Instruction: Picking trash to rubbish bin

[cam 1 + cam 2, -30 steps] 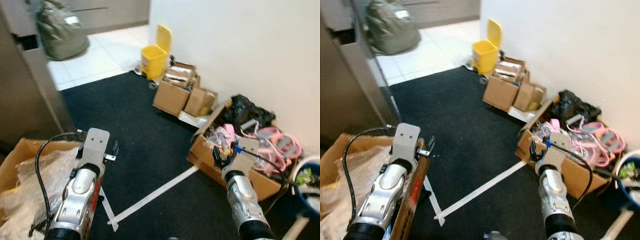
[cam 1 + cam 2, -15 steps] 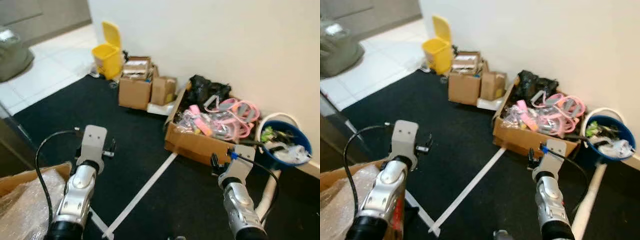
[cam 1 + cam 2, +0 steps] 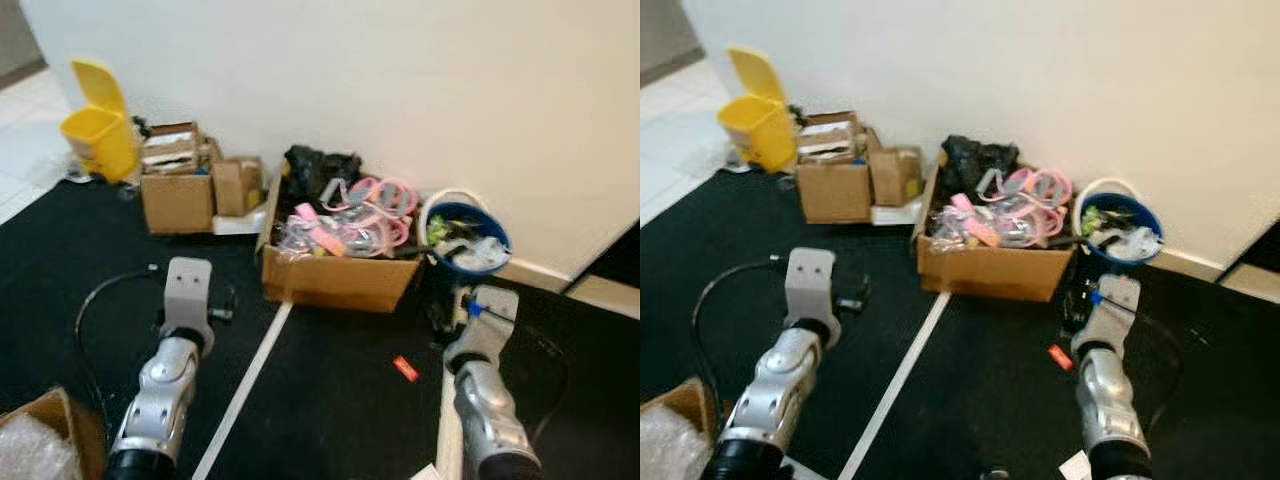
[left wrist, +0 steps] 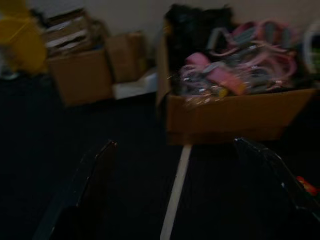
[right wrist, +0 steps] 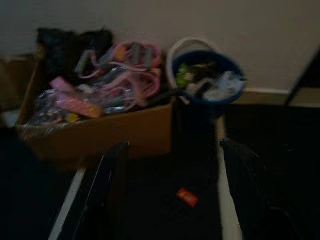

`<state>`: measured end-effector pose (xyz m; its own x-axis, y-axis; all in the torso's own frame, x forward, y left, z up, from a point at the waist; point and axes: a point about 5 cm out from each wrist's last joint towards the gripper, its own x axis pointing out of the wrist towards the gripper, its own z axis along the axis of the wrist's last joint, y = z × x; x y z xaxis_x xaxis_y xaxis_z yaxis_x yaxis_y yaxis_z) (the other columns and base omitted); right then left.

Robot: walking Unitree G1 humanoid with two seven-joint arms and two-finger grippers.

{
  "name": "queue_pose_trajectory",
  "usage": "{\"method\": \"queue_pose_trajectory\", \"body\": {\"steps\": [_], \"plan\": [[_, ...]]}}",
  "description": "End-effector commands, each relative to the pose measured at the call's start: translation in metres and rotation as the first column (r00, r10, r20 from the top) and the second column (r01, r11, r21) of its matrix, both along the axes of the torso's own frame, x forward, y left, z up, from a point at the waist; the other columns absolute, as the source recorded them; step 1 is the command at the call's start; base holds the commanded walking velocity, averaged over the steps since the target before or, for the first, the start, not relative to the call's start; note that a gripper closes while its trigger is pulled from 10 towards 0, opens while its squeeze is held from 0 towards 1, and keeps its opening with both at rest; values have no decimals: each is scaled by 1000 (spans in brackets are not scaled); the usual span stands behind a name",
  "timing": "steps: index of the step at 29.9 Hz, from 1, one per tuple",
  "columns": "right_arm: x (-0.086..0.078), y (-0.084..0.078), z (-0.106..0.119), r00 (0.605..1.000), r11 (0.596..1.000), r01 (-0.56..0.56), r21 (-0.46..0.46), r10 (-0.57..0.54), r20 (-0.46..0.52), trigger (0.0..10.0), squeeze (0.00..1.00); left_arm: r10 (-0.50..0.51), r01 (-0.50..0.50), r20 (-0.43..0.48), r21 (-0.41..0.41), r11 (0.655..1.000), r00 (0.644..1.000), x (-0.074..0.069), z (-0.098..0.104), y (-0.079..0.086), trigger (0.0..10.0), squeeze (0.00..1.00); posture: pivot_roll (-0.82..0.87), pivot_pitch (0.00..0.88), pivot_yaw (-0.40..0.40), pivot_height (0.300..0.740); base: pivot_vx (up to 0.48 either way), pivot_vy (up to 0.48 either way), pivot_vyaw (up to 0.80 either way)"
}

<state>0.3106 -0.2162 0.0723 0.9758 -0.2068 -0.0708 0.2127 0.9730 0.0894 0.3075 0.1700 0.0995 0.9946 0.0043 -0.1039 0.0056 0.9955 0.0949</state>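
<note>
A small red scrap of trash (image 3: 404, 368) lies on the black carpet in front of a cardboard box (image 3: 340, 280) heaped with pink items. It also appears in the right wrist view as the red scrap (image 5: 187, 196). A blue bucket (image 3: 463, 237) with a white rim, filled with rubbish, stands by the wall right of that box. A yellow bin (image 3: 100, 130) with its lid up sits far left. My left gripper (image 4: 177, 144) is open and empty, held over the carpet. My right gripper (image 5: 176, 145) is also open and empty, just above and right of the scrap.
Two smaller cardboard boxes (image 3: 180, 190) stand between the yellow bin and the big box. A white tape line (image 3: 245, 385) crosses the carpet. A box of bubble wrap (image 3: 40, 445) is at my lower left. A white strip (image 3: 445, 440) lies by my right arm.
The whole view has swung to the right, so the camera turned. The red scrap has come into view. Both arms keep the same pose.
</note>
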Motion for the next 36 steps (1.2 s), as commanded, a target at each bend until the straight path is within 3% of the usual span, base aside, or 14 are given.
{"method": "queue_pose_trajectory", "body": {"steps": [1,5,13,36], "plan": [[-6,0,-11,999,1000,5,8,-4,-52,10000,0,7,-7,-21,3,1000,1000,-4,-6,3,10000,0,46,145,1,740,0,0,-800],[-7,-2,-13,997,1000,3,-8,-4,-79,10000,0,15,-16,-22,-24,1000,1000,-4,-6,3,10000,0,46,150,-2,740,0,0,-723],[-6,-1,-16,993,999,-24,-44,18,-116,10000,0,3,-3,-17,-14,1000,1000,-5,-5,4,10000,0,46,144,-11,740,0,0,0],[-2,0,-15,990,998,-37,-47,30,-134,10000,0,4,-4,3,-36,999,1000,-4,-2,6,10000,0,42,118,-21,740,324,0,0]]}}
